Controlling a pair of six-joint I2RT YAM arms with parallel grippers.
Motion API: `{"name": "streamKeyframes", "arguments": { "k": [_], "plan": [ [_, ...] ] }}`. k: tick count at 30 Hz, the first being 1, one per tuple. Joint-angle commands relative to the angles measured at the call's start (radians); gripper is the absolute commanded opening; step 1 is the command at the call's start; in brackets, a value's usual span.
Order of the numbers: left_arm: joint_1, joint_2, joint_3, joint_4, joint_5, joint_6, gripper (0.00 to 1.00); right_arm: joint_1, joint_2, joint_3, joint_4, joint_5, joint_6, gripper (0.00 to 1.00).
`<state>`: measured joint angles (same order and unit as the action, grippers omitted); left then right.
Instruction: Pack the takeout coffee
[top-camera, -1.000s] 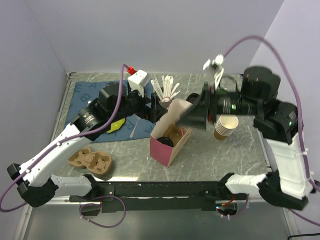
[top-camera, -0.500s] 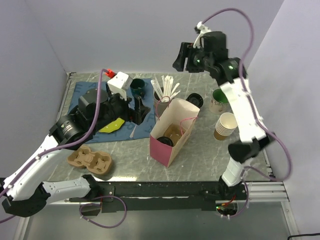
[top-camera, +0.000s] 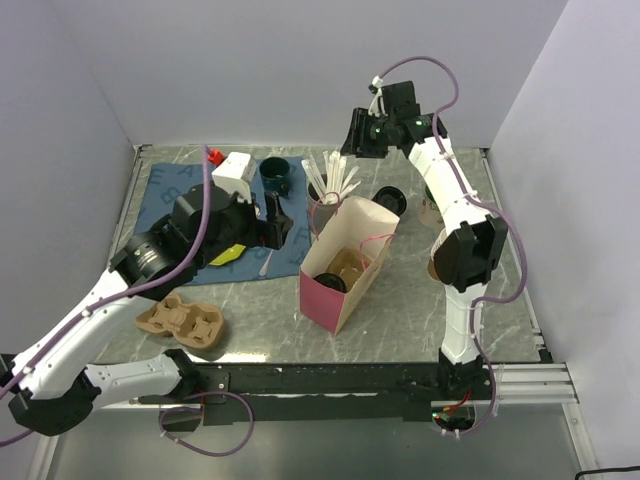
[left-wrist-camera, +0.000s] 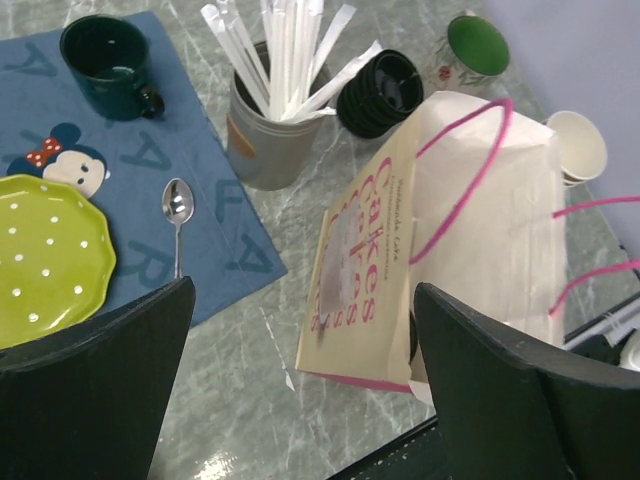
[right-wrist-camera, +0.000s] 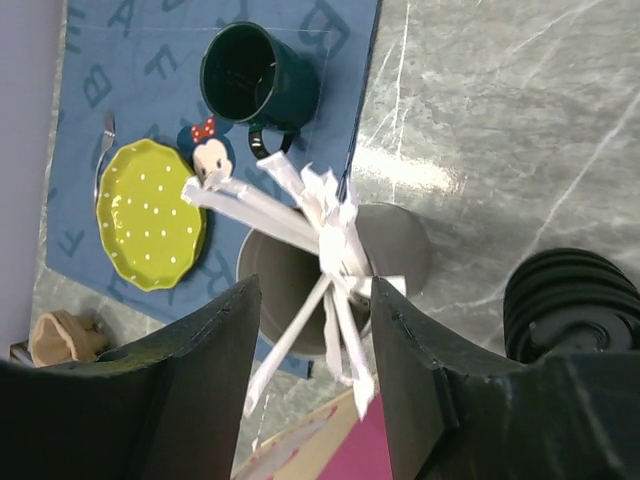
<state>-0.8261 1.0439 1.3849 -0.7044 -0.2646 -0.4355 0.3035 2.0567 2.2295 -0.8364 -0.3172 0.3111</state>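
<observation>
The pink and cream paper bag (top-camera: 345, 270) stands open at the table's middle. Inside it a round black lid (top-camera: 333, 283) shows beside a tan carrier (top-camera: 352, 266); the cup under the lid is hidden. My left gripper (top-camera: 276, 218) is open and empty, just left of the bag; the left wrist view shows the bag's printed side (left-wrist-camera: 450, 230) between its fingers. My right gripper (top-camera: 353, 133) is open and empty, at the back. In its wrist view it (right-wrist-camera: 315, 370) hangs over a grey cup of wrapped straws (right-wrist-camera: 290, 270).
The straw cup (top-camera: 328, 195), a stack of black lids (top-camera: 390, 200) and lidless paper cups (top-camera: 440, 262) stand behind and right of the bag. A blue mat (top-camera: 165, 185) holds a green mug (top-camera: 275, 177) and yellow plate (top-camera: 230, 253). A spare tan carrier (top-camera: 183, 322) lies front left.
My right gripper has left the bag's right side and come down at the back, above the straw cup. My left gripper has drawn back leftward from the bag.
</observation>
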Motion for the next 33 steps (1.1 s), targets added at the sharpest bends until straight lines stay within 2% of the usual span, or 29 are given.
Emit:
{"name": "streamKeyframes", "arguments": {
  "k": [1,10,13,22,25,33],
  "plan": [
    [0.005,0.042,0.045,0.011,-0.07,-0.017,0.97,-0.003,0.023,0.027,0.083,-0.01,0.006,0.55],
    [0.013,0.084,0.071,0.026,-0.093,-0.055,0.97,-0.009,0.066,0.019,0.096,-0.063,-0.006,0.49],
    [0.013,0.081,0.062,0.028,-0.104,-0.062,0.97,-0.014,0.065,0.01,0.091,-0.063,-0.012,0.44],
    [0.015,0.087,0.063,0.025,-0.11,-0.08,0.97,-0.035,0.022,-0.01,0.097,-0.082,-0.013,0.07],
    [0.015,0.085,0.051,0.029,-0.102,-0.088,0.97,-0.038,0.005,-0.018,0.118,-0.108,-0.012,0.0],
    [0.015,0.082,0.045,0.034,-0.108,-0.068,0.97,-0.046,-0.053,-0.018,0.155,-0.166,-0.001,0.0]
  ]
}}
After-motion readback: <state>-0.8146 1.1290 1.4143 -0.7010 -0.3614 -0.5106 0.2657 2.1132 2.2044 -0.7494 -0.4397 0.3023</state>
